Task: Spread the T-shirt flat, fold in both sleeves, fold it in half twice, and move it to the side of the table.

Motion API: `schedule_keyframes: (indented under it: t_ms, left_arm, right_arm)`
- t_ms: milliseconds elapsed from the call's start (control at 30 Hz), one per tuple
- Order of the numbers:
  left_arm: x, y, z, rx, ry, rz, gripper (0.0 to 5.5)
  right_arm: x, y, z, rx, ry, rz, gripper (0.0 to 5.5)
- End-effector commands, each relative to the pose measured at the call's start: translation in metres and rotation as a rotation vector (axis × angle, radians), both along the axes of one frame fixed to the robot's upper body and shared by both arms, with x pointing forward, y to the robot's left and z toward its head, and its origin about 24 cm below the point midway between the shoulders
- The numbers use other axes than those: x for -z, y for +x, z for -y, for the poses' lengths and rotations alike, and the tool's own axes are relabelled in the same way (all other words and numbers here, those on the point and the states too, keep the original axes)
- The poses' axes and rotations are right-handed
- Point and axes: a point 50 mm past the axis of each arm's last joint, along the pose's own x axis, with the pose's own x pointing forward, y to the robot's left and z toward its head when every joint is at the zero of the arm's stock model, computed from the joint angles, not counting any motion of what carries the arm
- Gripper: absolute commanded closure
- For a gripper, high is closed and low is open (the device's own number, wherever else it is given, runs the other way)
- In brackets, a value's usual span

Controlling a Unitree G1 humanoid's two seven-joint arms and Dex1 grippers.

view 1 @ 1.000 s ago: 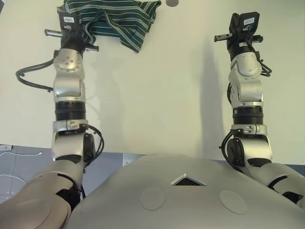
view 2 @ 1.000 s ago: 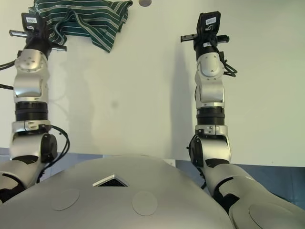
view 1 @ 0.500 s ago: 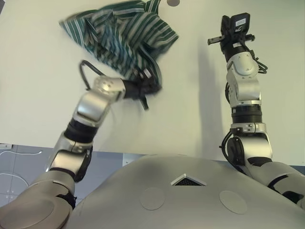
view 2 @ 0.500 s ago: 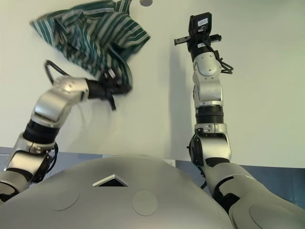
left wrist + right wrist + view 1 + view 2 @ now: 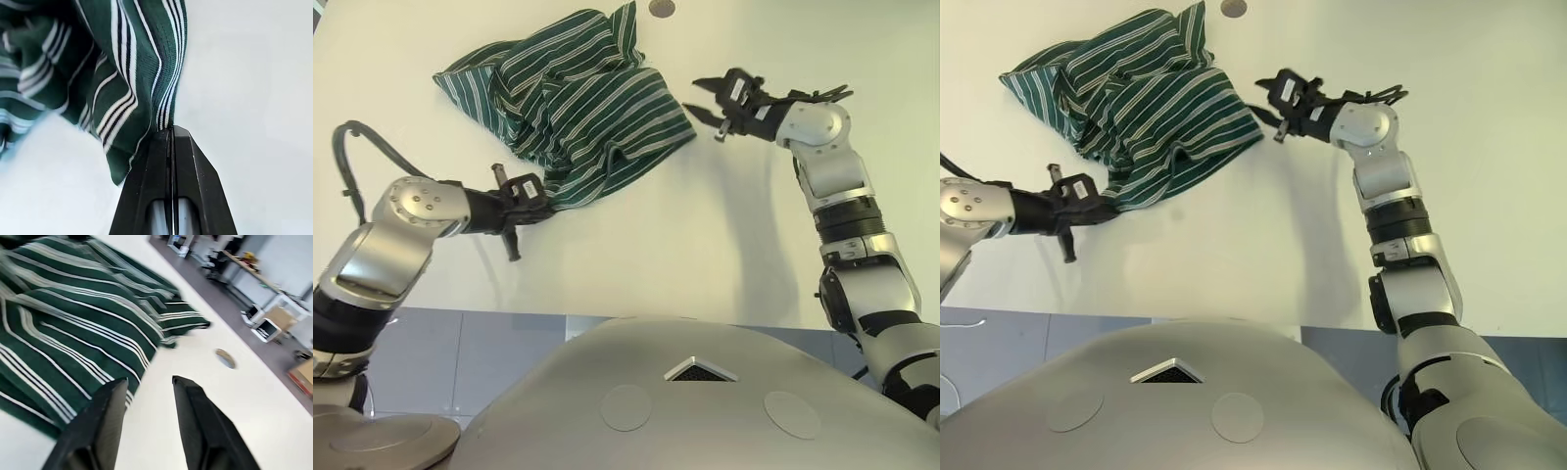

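Left wrist view: my left gripper (image 5: 171, 131) is clenched on an edge of the shirt (image 5: 122, 73), which lies bunched just beyond its tips. My right gripper (image 5: 709, 101) is spread, holding nothing, just beside the shirt's opposite edge. I'd pinch that edge, then draw both apart low over the table (image 5: 705, 245). Count: one shirt, two grippers, one table.

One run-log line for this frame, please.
green white-striped T-shirt: bunched on white table | left end effector: shut on T-shirt edge | right end effector: open beside T-shirt
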Motion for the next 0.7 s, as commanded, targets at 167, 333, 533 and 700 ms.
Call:
schedule_keyframes:
  t_ms: [167,333,533,700]
  left_arm:
    - [-0.02,0.018,0.002,-0.044,-0.11,0.124,5.5]
    - [-0.037,0.017,0.008,-0.014,-0.171,0.167,5.5]
    - [-0.041,0.001,0.005,0.019,-0.175,0.129,5.5]
    - [-0.031,-0.011,0.002,0.014,-0.121,0.09,4.88]
  right_arm:
    - [0.002,-0.016,0.016,-0.23,-0.162,-0.079,2.86]
    - [0.01,-0.015,0.026,-0.266,-0.283,-0.094,2.86]
    - [0.033,-0.018,0.027,-0.294,-0.387,-0.151,3.6]
    - [0.044,-0.025,0.03,-0.325,-0.443,-0.178,4.79]
